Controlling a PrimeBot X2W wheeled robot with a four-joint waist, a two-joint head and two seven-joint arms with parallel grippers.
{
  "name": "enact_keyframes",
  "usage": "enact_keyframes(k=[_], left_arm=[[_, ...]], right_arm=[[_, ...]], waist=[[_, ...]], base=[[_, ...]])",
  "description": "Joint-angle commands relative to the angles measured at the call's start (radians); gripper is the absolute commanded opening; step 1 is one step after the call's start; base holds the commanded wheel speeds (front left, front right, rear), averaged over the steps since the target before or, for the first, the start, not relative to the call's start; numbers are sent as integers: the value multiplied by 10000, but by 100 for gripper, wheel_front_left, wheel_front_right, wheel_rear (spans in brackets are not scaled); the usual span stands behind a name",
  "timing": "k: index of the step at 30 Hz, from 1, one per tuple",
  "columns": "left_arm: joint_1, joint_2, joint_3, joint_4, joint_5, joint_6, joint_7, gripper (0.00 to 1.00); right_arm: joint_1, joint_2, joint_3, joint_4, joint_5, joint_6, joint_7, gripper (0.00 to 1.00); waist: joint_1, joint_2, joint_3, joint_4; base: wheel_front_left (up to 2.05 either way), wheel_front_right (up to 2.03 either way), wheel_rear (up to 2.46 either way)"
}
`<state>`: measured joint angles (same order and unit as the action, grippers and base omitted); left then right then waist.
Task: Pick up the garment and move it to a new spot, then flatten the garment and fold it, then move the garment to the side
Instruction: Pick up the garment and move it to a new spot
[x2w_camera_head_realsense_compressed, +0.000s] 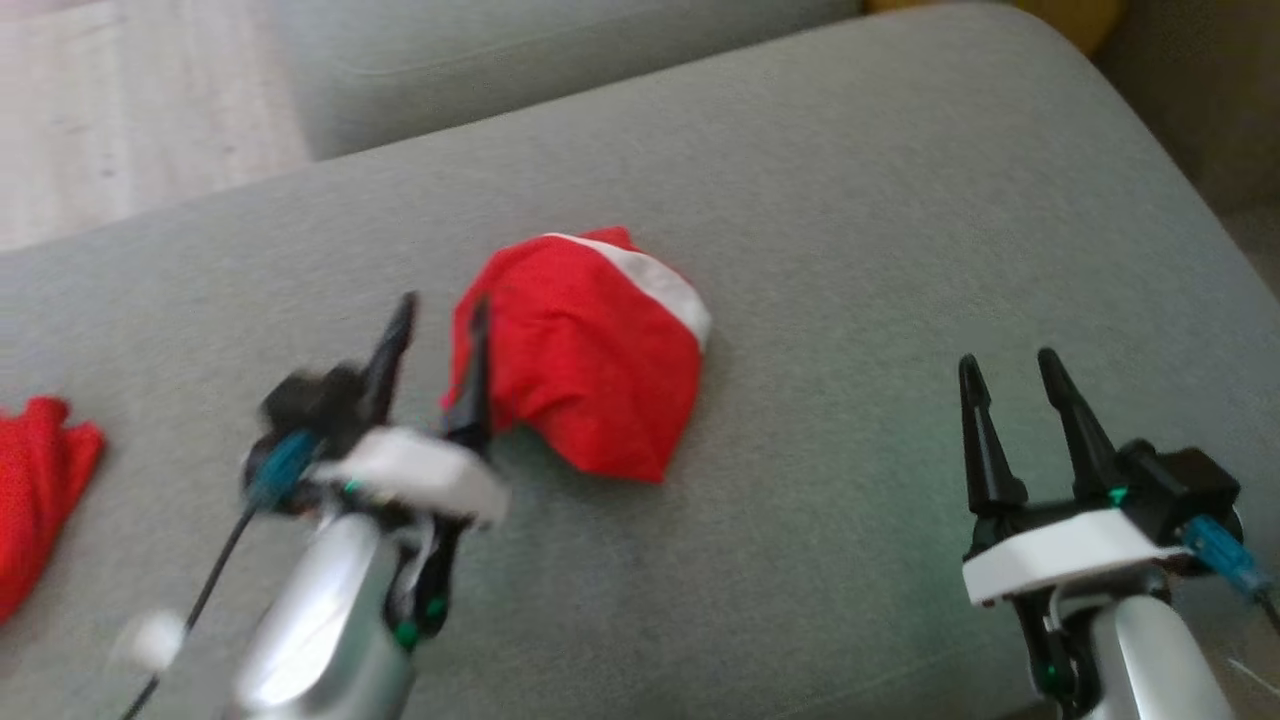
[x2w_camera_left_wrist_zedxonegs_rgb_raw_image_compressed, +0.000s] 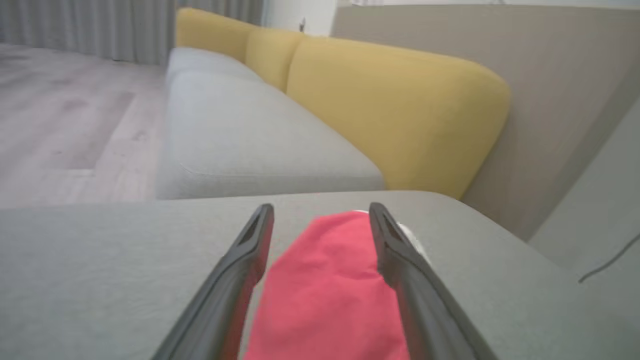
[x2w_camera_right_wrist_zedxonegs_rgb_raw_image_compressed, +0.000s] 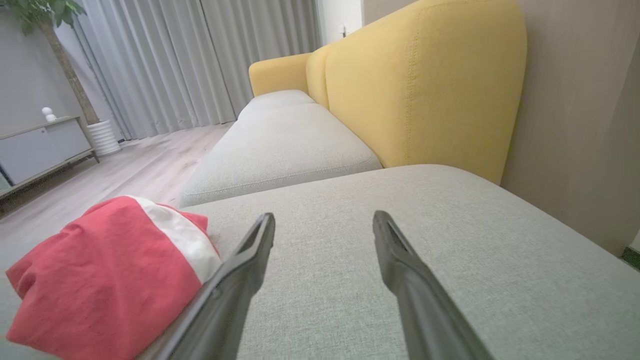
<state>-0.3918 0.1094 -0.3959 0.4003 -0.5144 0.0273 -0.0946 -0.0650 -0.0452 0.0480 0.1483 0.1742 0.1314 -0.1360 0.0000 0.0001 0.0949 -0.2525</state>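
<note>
The grey sofa cushion (x2w_camera_head_realsense_compressed: 850, 200) carries the red garment (x2w_camera_head_realsense_compressed: 585, 365) in a bunched heap near its middle, probably so both arms have room to flatten it. The left gripper (x2w_camera_head_realsense_compressed: 443, 305) sits at the heap's left edge, its fingers spread, with cloth showing between them but not pinched. The right gripper (x2w_camera_head_realsense_compressed: 1008, 360), fingers also spread, hangs well apart.

garment (x2w_camera_head_realsense_compressed: 585, 370): matt cloth | cushion (x2w_camera_head_realsense_compressed: 850, 250): woven fabric (slightly rough)
</note>
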Motion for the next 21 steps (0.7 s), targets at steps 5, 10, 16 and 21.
enact_keyframes(k=[5,10,16,21], left_arm=[[1505,1157,1270,-1337,-52,303,-1229,100],[2673,1759,1896,-1573,79,431,-1567,100],[3345,1736,2260,-1740,133,404,-1653,100],[3474,1617,2310,-1800,311,376,-1666,100]], right_arm=[[126,-50,35,-424,-176,-7,227,100],[245,-50,-33,-383,-158,-7,415,100],[344,-50,-11,-276,-88,-7,536,100],[378,-50,23,-238,-20,-7,555,100]], waist=[[0,-1,-479,1004],[0,-1,-578,1463],[0,-1,-618,1726],[0,-1,-645,1695]], base=[[0,0,0],[0,0,0],[0,0,0],[0,0,0]])
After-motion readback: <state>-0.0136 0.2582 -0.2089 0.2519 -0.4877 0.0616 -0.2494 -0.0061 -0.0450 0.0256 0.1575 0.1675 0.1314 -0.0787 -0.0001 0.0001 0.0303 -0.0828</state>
